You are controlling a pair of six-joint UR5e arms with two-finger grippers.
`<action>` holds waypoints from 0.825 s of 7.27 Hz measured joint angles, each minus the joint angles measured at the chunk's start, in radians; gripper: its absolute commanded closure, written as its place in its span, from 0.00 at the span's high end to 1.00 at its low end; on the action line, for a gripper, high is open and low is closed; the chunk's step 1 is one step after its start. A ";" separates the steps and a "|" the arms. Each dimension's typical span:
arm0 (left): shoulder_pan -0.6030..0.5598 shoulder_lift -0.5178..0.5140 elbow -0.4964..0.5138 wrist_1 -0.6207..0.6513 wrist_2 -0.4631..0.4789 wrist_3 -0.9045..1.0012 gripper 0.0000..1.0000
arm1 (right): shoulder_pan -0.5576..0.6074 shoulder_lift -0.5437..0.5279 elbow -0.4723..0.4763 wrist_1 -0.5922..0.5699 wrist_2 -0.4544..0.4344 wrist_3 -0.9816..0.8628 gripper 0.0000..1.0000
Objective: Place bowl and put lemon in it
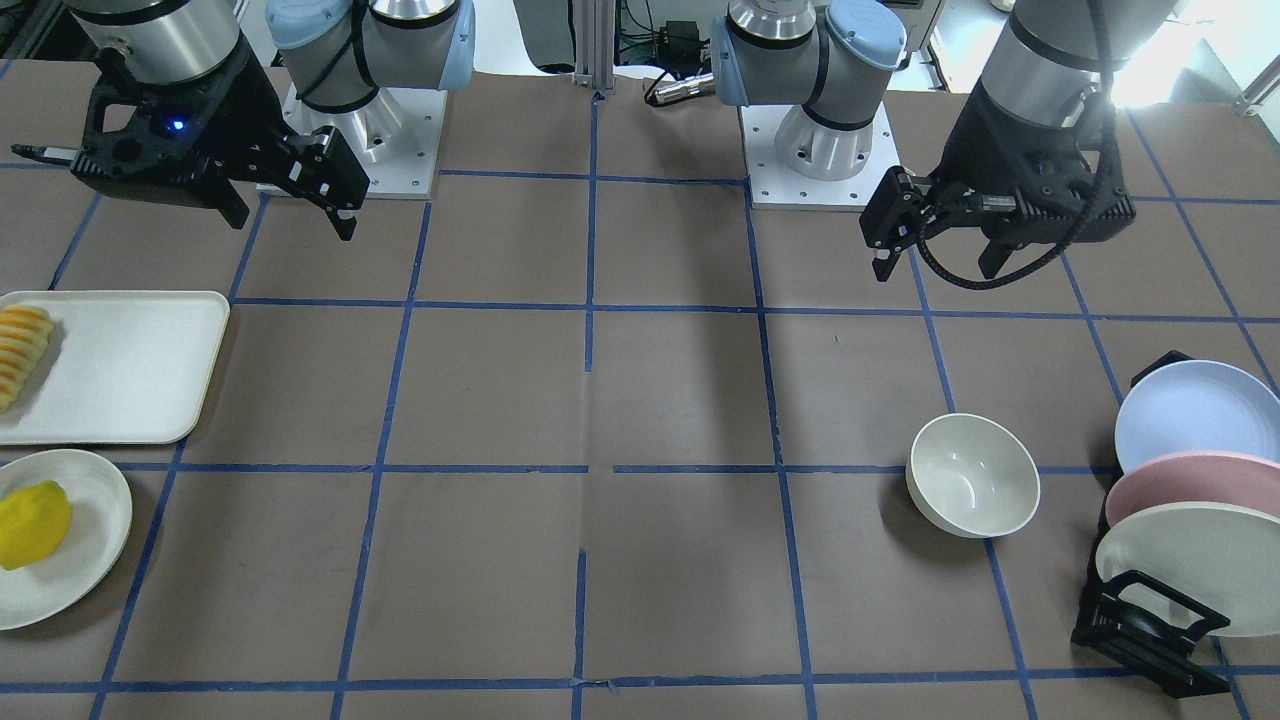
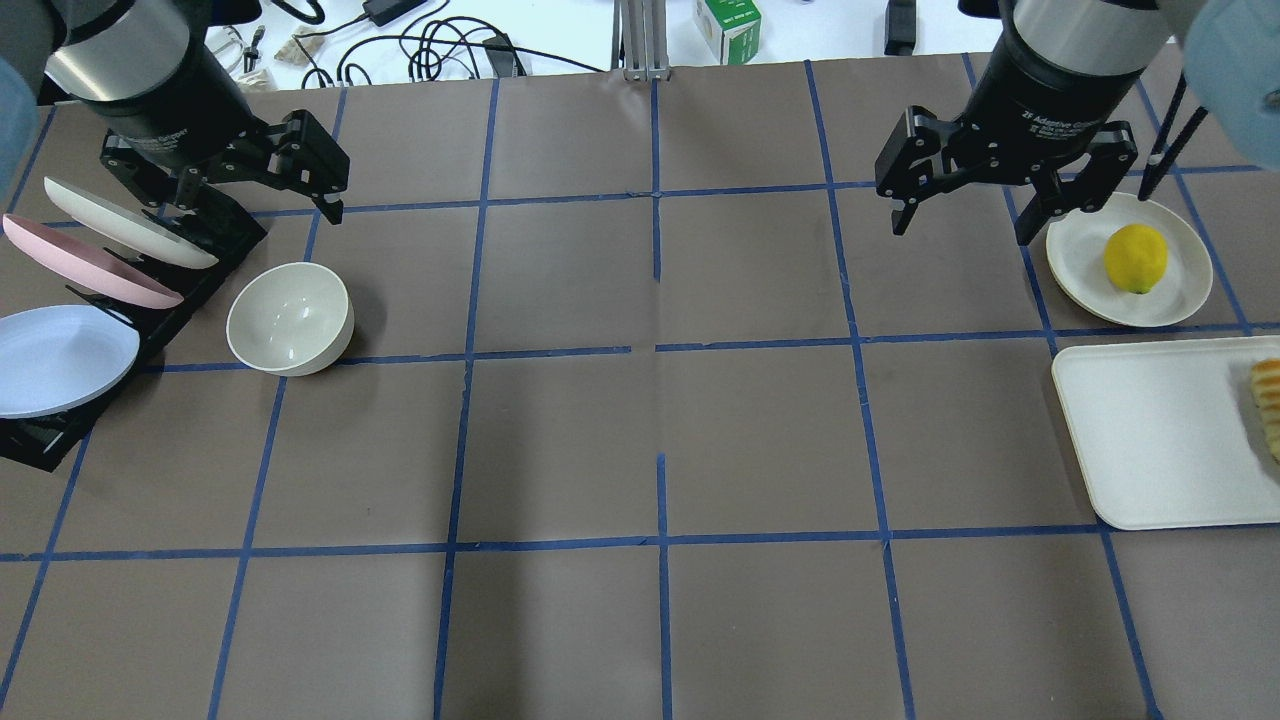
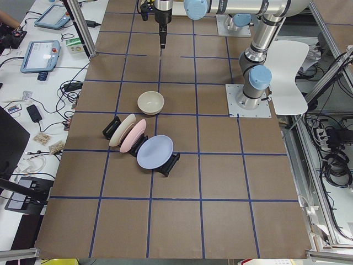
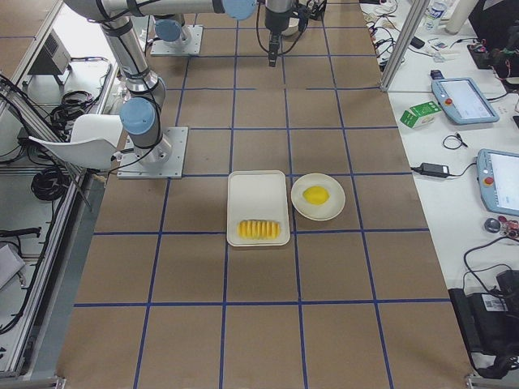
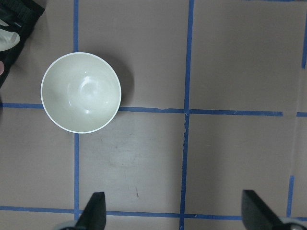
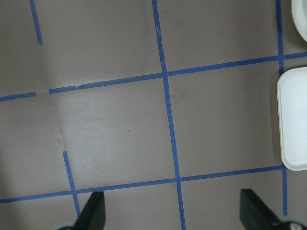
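Note:
The off-white bowl stands upright and empty on the table at my left, beside the plate rack; it also shows in the front view and the left wrist view. The yellow lemon lies on a shallow off-white plate at the far right, and shows in the front view too. My left gripper hangs open and empty above the table behind the bowl. My right gripper hangs open and empty, left of the lemon's plate.
A black rack with white, pink and blue plates stands left of the bowl. A white tray with sliced orange-yellow food lies in front of the lemon's plate. Brown table surface with blue tape lines lies between them.

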 measured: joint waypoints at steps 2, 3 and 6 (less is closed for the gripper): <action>0.003 0.001 0.001 0.010 -0.005 0.000 1.00 | 0.000 -0.001 0.003 -0.001 0.000 0.001 1.00; 0.005 -0.003 0.002 0.022 -0.007 0.000 1.00 | 0.000 -0.001 0.004 -0.001 0.000 0.001 1.00; 0.007 -0.002 0.001 0.039 -0.007 -0.001 1.00 | -0.008 0.002 0.005 -0.003 -0.003 -0.010 1.00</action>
